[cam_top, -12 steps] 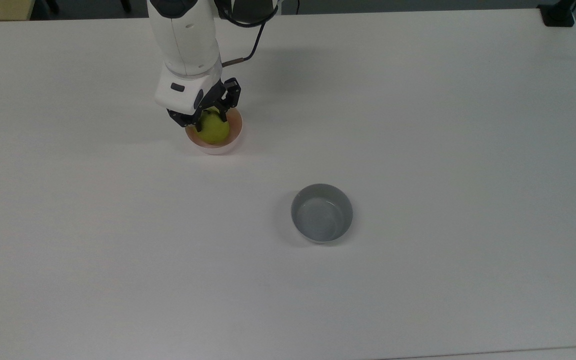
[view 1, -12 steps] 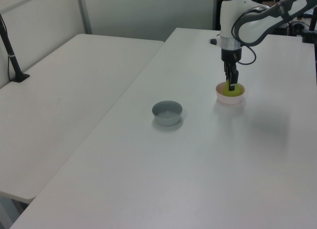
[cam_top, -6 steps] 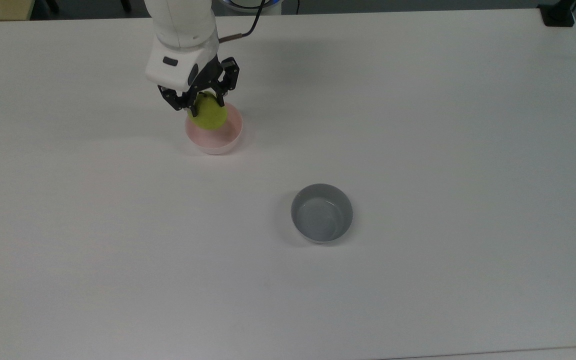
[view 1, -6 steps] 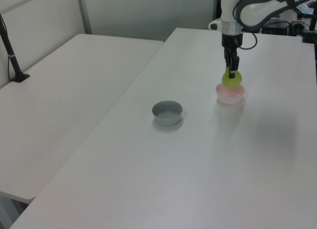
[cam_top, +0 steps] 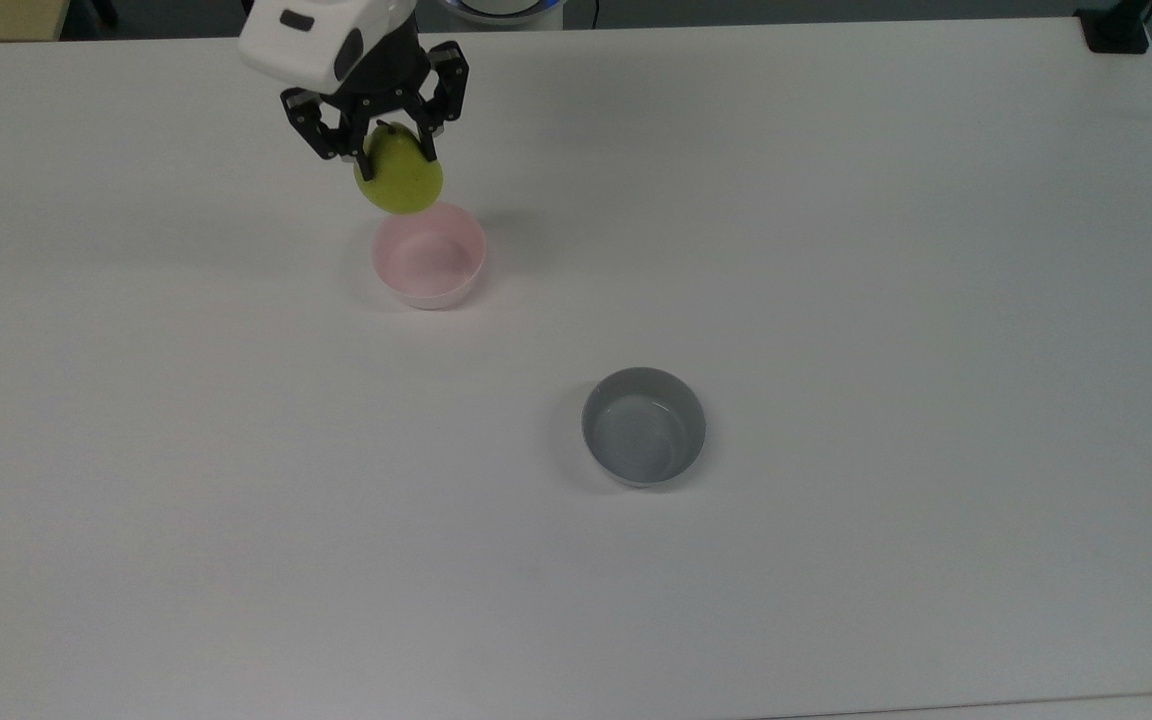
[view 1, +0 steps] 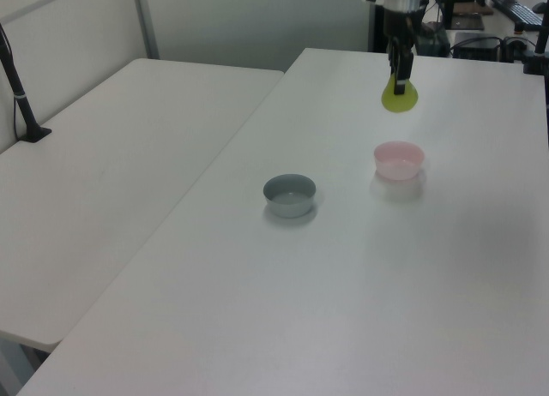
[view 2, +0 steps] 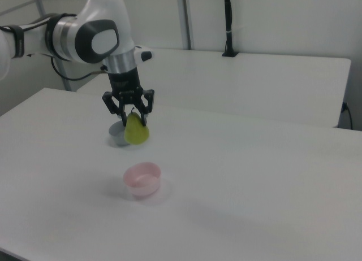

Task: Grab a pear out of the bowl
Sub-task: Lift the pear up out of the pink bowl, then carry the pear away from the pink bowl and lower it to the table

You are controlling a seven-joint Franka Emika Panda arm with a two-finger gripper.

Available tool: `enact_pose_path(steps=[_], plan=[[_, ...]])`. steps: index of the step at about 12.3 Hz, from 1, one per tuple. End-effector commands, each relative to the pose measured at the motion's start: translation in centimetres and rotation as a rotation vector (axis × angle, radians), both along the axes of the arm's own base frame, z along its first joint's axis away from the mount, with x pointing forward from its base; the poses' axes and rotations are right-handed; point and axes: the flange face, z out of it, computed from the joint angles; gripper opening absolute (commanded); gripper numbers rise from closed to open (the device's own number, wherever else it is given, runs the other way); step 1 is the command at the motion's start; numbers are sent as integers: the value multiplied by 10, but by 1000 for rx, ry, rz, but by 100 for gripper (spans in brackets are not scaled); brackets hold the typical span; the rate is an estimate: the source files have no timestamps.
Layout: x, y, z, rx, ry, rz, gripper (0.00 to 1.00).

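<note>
White desk (cam_top: pixel 836 250) carries pink bowl (cam_top: pixel 429 260) and grey bowl (cam_top: pixel 644 427), well apart. Gripper (cam_top: pixel 391 150) fingers clamped on pear (cam_top: pixel 399 177) near stem; pear hangs clear above pink bowl.

The arm is bent over the desk (view 2: pixel 243 176) with its wrist pointed straight down. The gripper (cam_top: pixel 394 150) is held high, its jaws clamped on the pear (cam_top: pixel 399 175), which hangs clear.

Top view looks down; left and right views oblique from opposite sides, sharing table (cam_top: pixel 836 250).
</note>
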Motion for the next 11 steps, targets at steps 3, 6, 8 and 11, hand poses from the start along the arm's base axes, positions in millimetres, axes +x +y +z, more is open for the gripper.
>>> enact_pose_path(steps=[3,6,8,11], plan=[[3,-22,58,9,-50,-81,14],[18,-46,70,0,-88,-112,14],[27,-69,70,-11,-98,-147,14],[40,-103,50,-29,-102,-209,14]])
